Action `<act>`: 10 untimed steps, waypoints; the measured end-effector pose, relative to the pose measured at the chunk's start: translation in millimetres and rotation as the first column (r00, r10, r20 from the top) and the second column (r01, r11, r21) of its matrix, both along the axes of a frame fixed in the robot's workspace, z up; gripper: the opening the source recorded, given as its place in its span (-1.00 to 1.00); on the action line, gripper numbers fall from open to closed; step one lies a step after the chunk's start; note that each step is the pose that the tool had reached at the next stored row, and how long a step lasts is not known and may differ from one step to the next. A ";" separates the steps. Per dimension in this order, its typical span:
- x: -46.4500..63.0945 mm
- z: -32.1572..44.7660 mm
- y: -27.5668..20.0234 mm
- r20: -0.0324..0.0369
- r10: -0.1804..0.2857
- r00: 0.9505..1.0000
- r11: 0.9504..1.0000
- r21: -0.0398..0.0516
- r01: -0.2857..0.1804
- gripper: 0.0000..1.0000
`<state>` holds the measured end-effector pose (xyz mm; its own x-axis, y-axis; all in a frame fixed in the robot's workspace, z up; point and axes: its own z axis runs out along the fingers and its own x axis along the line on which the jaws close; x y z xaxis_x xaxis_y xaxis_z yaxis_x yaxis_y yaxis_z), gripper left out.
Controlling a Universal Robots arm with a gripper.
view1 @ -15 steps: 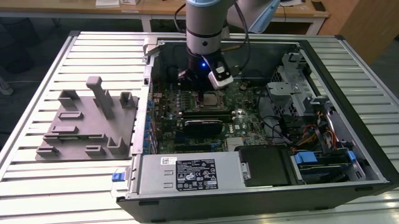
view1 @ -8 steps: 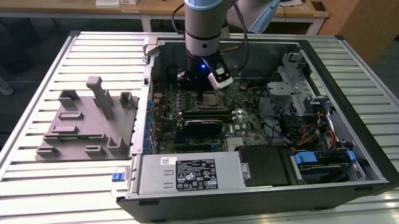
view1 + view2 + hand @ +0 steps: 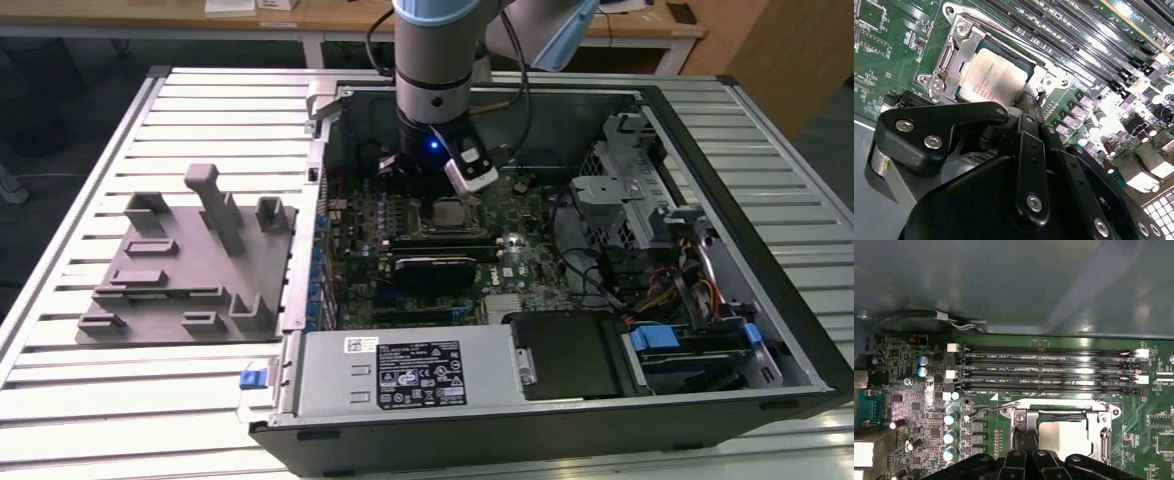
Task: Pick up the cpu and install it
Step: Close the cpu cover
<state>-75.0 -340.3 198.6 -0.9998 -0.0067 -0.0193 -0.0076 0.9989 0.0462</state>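
The cpu, a flat square chip with a silvery top, lies inside the metal-framed socket on the green motherboard. In both wrist views the cpu sits level within the frame. My gripper hangs straight down over the socket. Its black fingers are pressed together with nothing between them, and the tips rest at the socket's edge right beside the chip. In the first wrist view the gripper stands at the frame's side, and a bent wire lever sticks out from the socket.
The open computer case lies on a slatted metal table. A grey plastic tray with upright posts stands at the exterior view's left. Memory slots run beside the socket. The power supply and the drive cage crowd the case.
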 end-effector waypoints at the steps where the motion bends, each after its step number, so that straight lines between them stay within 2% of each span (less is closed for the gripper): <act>1: 0.0 -0.2 0.0 0.000 0.000 1.000 1.000 0.000 0.000 -0.79; 10: 0.0 -1.5 0.0 0.000 0.000 1.000 1.000 0.000 0.000 -0.79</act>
<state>-75.0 -340.3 197.1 -0.9998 -0.0067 -0.0193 -0.0076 0.9989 0.0463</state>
